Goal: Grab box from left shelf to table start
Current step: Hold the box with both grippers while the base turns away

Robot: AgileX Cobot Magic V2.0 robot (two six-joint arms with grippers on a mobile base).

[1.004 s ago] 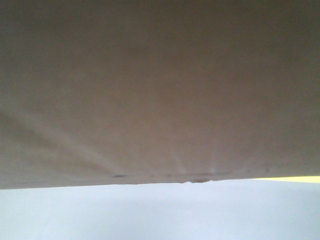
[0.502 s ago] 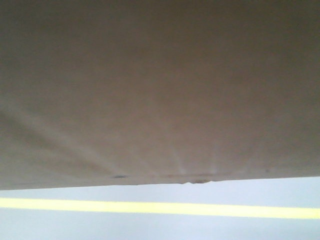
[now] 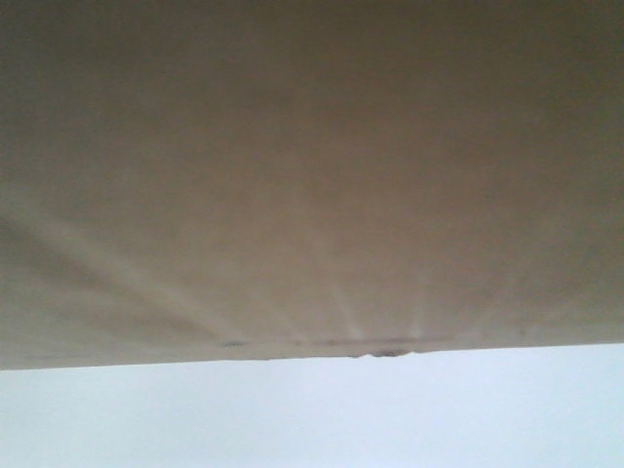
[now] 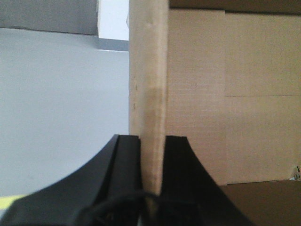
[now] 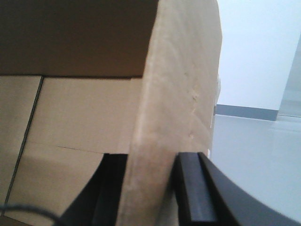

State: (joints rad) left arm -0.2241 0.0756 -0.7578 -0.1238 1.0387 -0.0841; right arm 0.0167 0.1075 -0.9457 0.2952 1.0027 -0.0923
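The box (image 3: 312, 175) sits so close to the front-facing camera that its plain tan face fills the upper 3 quarters of that view, softly blurred, with faint creases fanning up from a scuffed lower edge; beneath that edge lies only a pale, featureless surface (image 3: 312, 419) (floor or worktop, it cannot be told which). In the left wrist view the left tool (image 4: 151, 141) is clenched on an upright cardboard wall (image 4: 148, 70) of the box, 1 black finger (image 4: 124, 160) pressed against each side of it, and the corrugated inner panels (image 4: 225, 94) of the box show to the right of that wall. To the left of it a grey-blue floor (image 4: 56, 103) runs back to a white wall (image 4: 113, 19). In the right wrist view the right tool (image 5: 151, 160) likewise grips the opposite box wall (image 5: 178, 84) between its 2 black fingers (image 5: 190, 188), the wall leaning a little to the right in frame, with the shadowed box interior (image 5: 70, 113) on the left. Right of it are pale floor (image 5: 254, 155), a grey skirting strip (image 5: 244, 112) and white wall (image 5: 254, 47). Whether the underside of the box rests on anything is hidden.
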